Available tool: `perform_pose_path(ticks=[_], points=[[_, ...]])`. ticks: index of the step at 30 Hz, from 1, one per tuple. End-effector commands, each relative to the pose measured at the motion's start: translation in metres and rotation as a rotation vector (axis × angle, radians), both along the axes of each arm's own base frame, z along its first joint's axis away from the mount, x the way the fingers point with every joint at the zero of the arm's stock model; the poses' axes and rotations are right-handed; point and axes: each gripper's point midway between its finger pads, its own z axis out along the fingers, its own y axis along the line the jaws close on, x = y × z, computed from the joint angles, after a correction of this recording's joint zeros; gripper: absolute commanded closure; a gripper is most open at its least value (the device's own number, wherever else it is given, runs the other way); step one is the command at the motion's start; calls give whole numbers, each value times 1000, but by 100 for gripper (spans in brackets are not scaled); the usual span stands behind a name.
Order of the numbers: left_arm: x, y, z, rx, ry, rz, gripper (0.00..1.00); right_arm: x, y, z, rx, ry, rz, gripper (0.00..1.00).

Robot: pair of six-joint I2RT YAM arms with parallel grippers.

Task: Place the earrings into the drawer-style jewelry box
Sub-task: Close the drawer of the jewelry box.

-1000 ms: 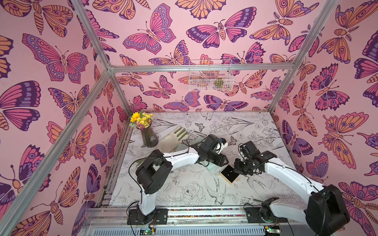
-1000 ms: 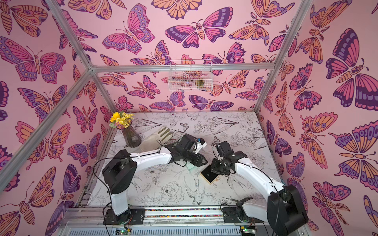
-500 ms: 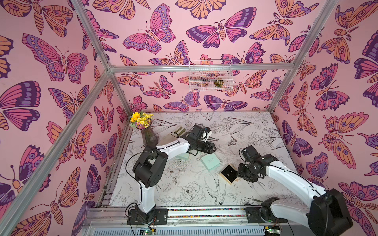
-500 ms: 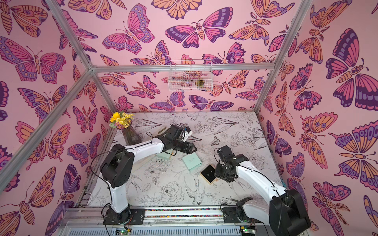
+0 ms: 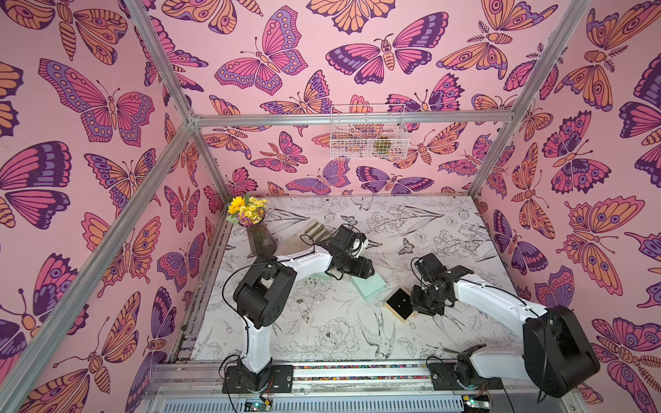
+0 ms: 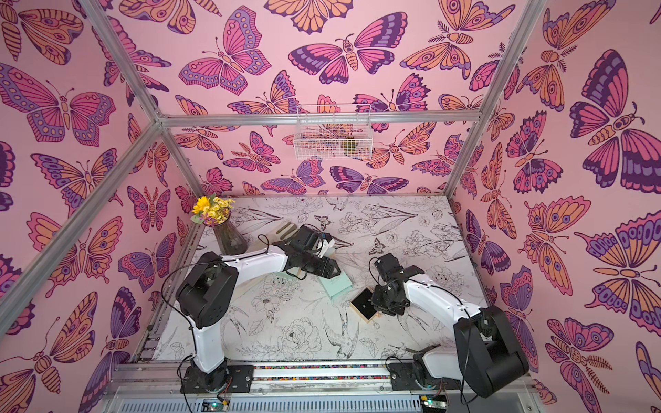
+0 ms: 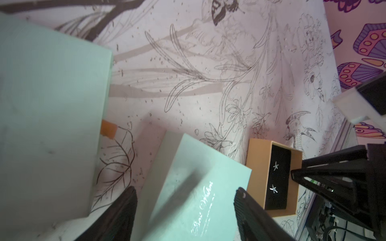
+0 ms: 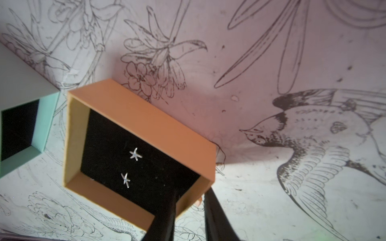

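on the table, right fingers clamped on drawer, earrings inside, left fingers apart over mint sleeve

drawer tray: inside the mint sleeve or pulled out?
Out. The drawer tray lies on the table apart from the mint sleeve, whose open end is dark; both star earrings show on the tray's black pad.

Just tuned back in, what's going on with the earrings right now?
Both star earrings sit on the black insert of the tan drawer tray, which lies outside its mint sleeve, beside it. The right pincer grips the tray's wall at a corner. The left pincer is open over the sleeve, not gripping it.
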Motion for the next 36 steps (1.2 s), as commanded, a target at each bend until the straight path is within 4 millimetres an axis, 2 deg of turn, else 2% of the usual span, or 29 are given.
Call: perform_pose_path(ticks=[1, 7, 14, 21, 29, 36], points=[[-17, 3, -1, 3, 45, -8, 25, 9, 1, 7, -16, -24, 59, 80], [-26, 5, -1, 15, 54, 5, 26, 9, 9, 7, 16, -16, 109, 84], [-26, 9, -3, 29, 48, 16, 27, 9, 28, 6, 77, -9, 101, 84], [-25, 8, -4, 28, 44, -2, 27, 22, 22, 6, 22, -27, 69, 90], [-28, 11, -8, 55, 41, -23, 35, 33, 23, 9, -4, -29, 89, 93], [-26, 15, -8, 84, 27, -15, 36, 28, 19, 9, -65, 9, 132, 95]])
